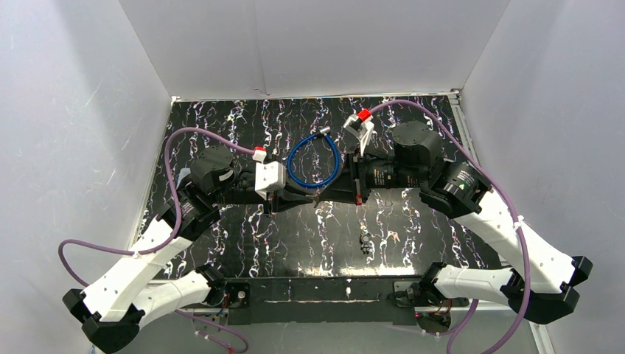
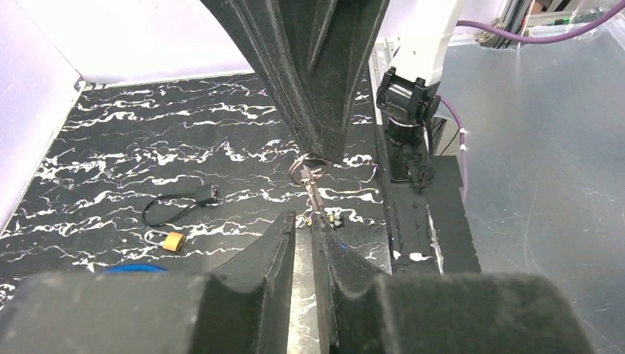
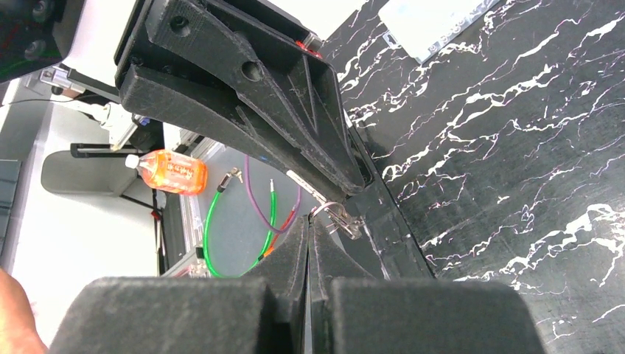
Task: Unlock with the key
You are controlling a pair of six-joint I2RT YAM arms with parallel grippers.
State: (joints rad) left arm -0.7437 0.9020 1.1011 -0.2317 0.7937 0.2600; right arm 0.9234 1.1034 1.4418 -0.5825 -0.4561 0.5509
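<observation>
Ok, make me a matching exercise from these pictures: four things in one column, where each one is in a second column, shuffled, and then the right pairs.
Things
1. blue cable loop
2. gold padlock
3. key ring
4. orange bottle

Places
A. off the table, in the background of the right wrist view
B. flat on the table, on the far side of the arms
C. pinched at the tip of the right gripper
D. on the table next to a thin black cord

Pairs: 1-B, 2-D, 3-C, 4-A
</observation>
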